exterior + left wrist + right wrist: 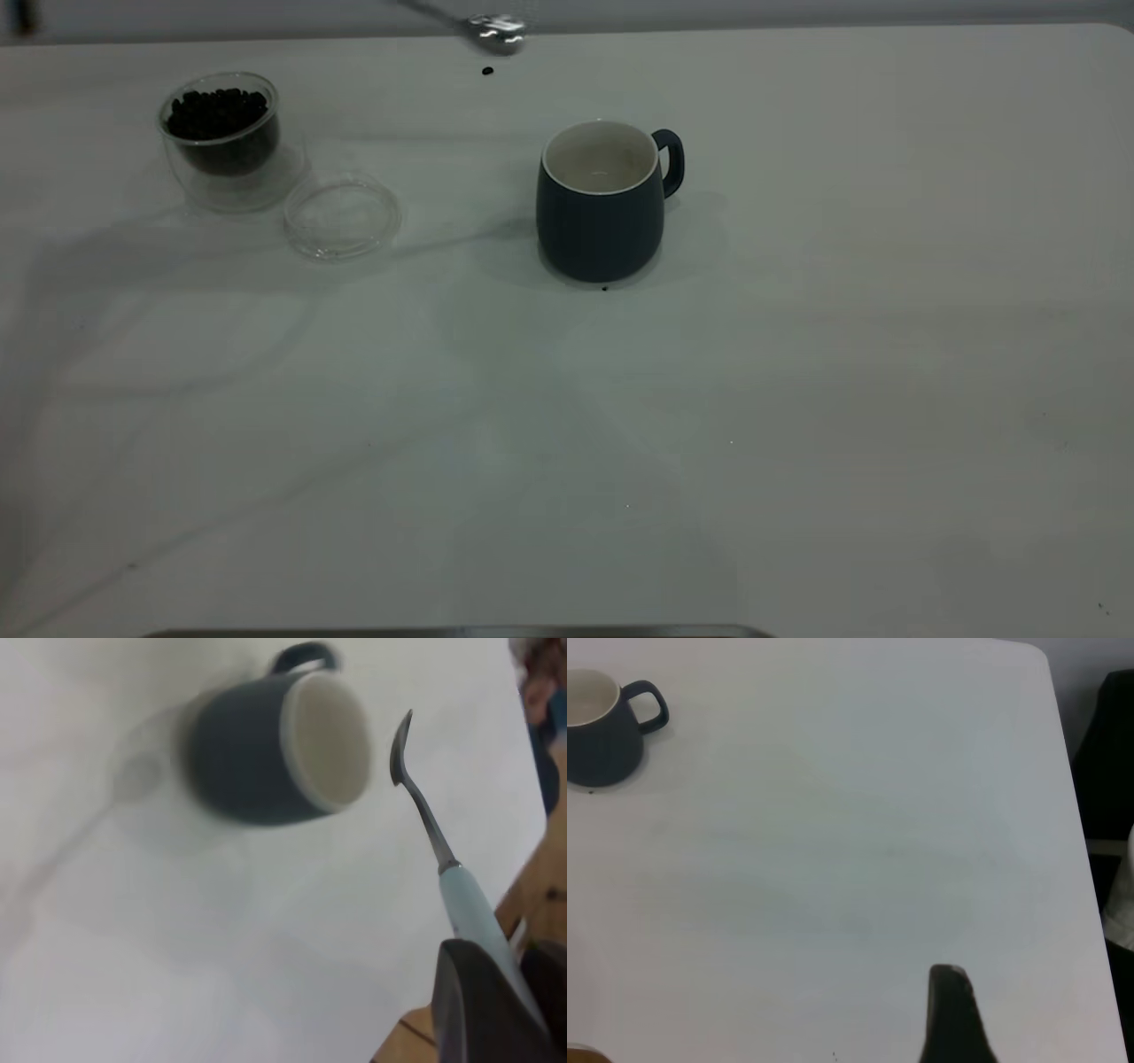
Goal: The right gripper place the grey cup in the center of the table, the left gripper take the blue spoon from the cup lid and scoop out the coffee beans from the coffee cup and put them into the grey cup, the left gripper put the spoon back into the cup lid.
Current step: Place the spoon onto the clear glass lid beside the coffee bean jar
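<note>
The grey cup [602,206] stands upright near the table's [567,443] middle, its handle to the right and its inside showing white. It also shows in the left wrist view [266,749] and the right wrist view [598,731]. My left gripper [514,1001] is shut on the pale handle of the blue spoon [465,899]. The spoon's metal bowl [496,34] hovers behind the cup at the far edge. The coffee cup [221,142], full of coffee beans [217,111], stands at the far left. The bare cup lid [341,215] lies beside it. My right gripper [953,1028] hangs over bare table, well right of the cup.
One loose bean [487,71] shows just below the spoon bowl, and another [605,288] lies at the grey cup's front base. The table's far edge runs close behind the spoon, and wooden floor shows past the near edge in the left wrist view.
</note>
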Tool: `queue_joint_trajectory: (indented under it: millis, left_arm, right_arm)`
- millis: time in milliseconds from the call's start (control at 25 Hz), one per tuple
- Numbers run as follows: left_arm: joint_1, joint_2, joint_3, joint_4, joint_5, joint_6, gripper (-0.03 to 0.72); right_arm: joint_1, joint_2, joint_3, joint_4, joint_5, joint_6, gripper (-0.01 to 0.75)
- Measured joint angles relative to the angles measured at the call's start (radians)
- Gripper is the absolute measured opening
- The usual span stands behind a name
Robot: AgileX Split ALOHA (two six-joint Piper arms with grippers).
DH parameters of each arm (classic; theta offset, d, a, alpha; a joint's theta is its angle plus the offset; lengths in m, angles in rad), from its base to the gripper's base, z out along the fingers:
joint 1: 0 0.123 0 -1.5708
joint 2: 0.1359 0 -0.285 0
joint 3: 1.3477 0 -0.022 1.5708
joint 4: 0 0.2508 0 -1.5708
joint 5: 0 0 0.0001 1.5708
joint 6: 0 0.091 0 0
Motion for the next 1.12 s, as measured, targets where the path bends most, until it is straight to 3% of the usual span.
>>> queue_joint_trajectory:
  millis: [200,520,880,1120]
  left_arm:
    - [0.161,-0.038,0.185,-0.074,-0.019,0.098,0.133]
    - [0.333,-0.038,0.368,-0.157,-0.127,0.209,0.133]
    - [0.352,0.055,0.394,-0.263,-0.212,0.274,0.133]
    - [0.352,0.17,0.394,-0.431,-0.197,0.408,0.133]
  right_arm:
    - [0.0,0.0,0.0,0.0,0.0,0.0,0.459]
    - [0.0,0.0,0.0,0.0,0.0,0.0,0.459]
    - [0.0,0.0,0.0,0.0,0.0,0.0,0.459]
    - [0.0,0.0,0.0,0.0,0.0,0.0,0.459]
